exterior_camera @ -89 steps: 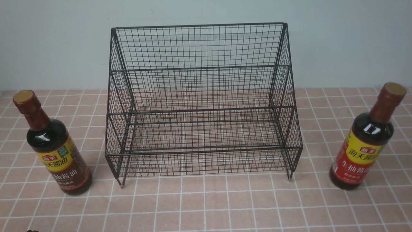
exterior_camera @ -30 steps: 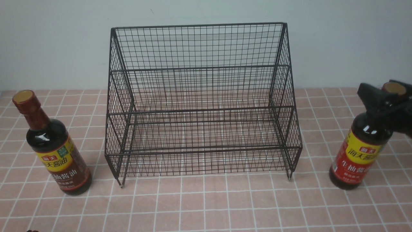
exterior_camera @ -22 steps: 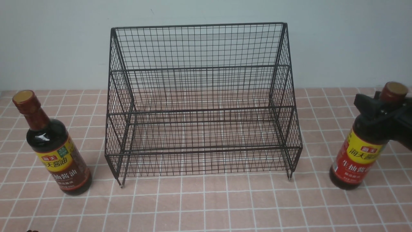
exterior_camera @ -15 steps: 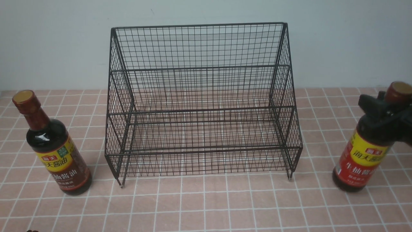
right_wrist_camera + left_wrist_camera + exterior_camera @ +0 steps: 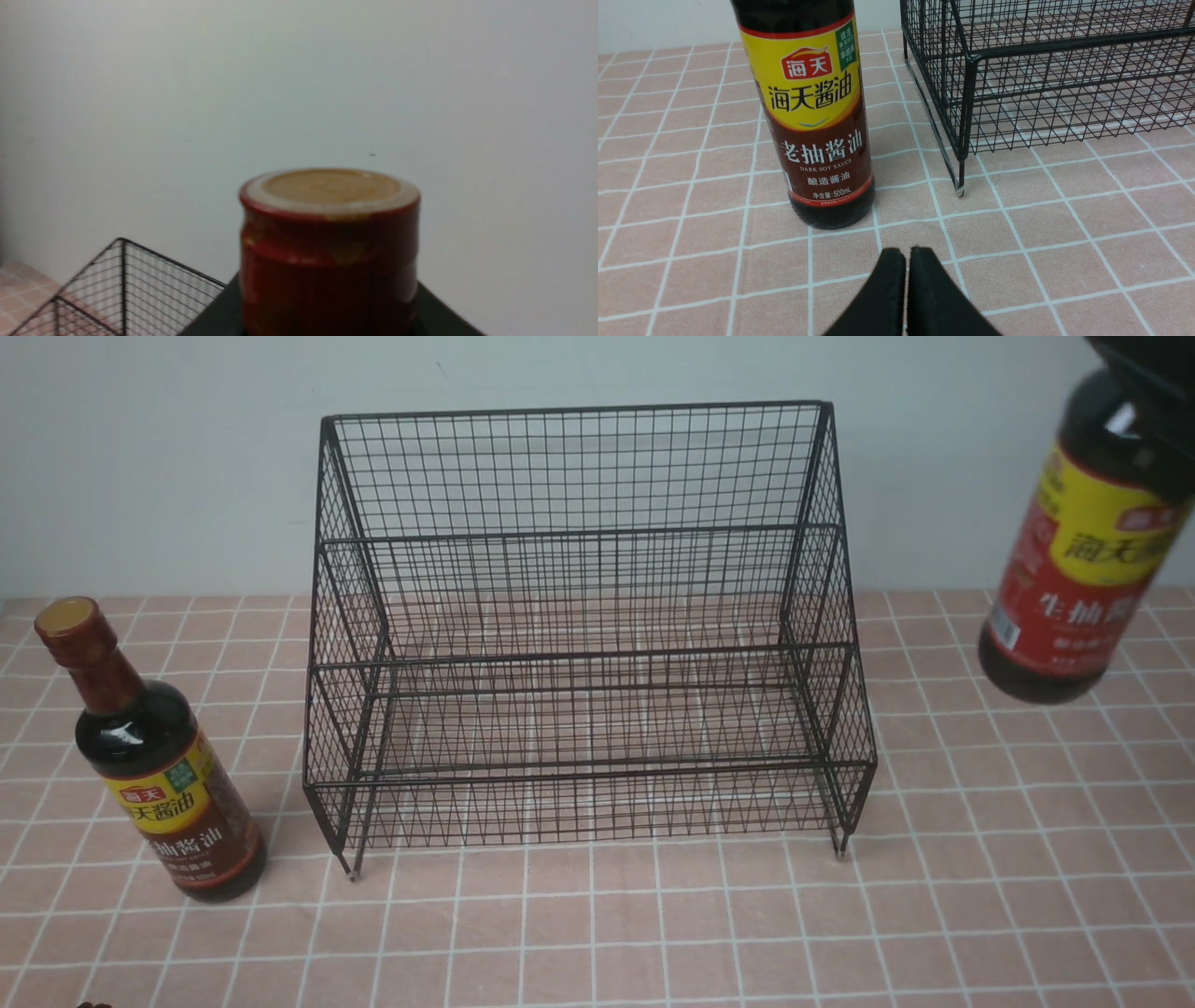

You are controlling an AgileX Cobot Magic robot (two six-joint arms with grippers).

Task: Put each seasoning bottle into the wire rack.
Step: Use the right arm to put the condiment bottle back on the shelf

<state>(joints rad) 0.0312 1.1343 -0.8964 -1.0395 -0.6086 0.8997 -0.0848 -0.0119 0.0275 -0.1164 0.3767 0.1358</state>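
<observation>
Red-label btl [image 5: 1088,551] — up, btwn R jaws

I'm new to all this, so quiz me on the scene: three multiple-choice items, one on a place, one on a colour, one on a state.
1. Where is the brown-labelled bottle?
A) inside the rack
B) on the tiled surface, left of the rack
C) right of the rack

2. What colour is the rack?
A) white
B) green
C) black

3. What state is the red-labelled bottle in?
A) held up in the air
B) lying on its side on the surface
C) standing in the rack

1-B: the brown-labelled bottle stands beside the rack, outside its wires.
2-C: its wires show black in the front view.
3-A: the right gripper grips the red-labelled bottle by the neck, its base clear of the surface.
</observation>
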